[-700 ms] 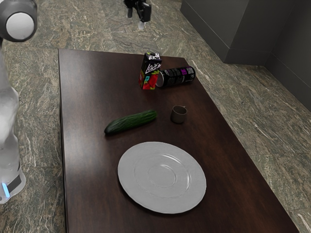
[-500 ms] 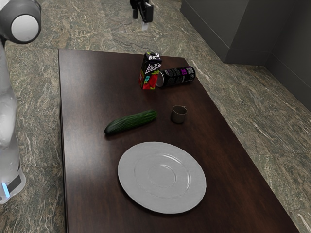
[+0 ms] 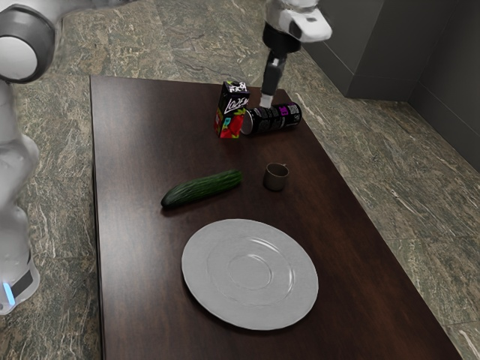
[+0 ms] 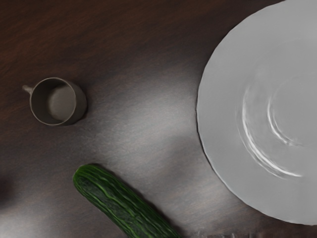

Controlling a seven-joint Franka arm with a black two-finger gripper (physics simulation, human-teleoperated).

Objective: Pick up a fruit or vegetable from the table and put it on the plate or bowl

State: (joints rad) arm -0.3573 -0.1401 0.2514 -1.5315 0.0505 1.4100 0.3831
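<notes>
- Hovering above the tipped can [image 3: 273,118] beside the carton [image 3: 232,110], the gripper [image 3: 268,91]; how far its jaws stand apart cannot be told.
- Cucumber [image 3: 202,188] lies on the table [image 3: 135,135], well apart from the jaws, near the plate [image 3: 250,274].

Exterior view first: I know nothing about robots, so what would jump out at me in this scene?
The big pale grey plate near the front of the dark wooden table stands out most, with a green cucumber lying just beyond it. The arm's end effector hangs in the air well clear of the tabletop. Toward the far end stands a colourful carton beside a can lying on its side.
</notes>
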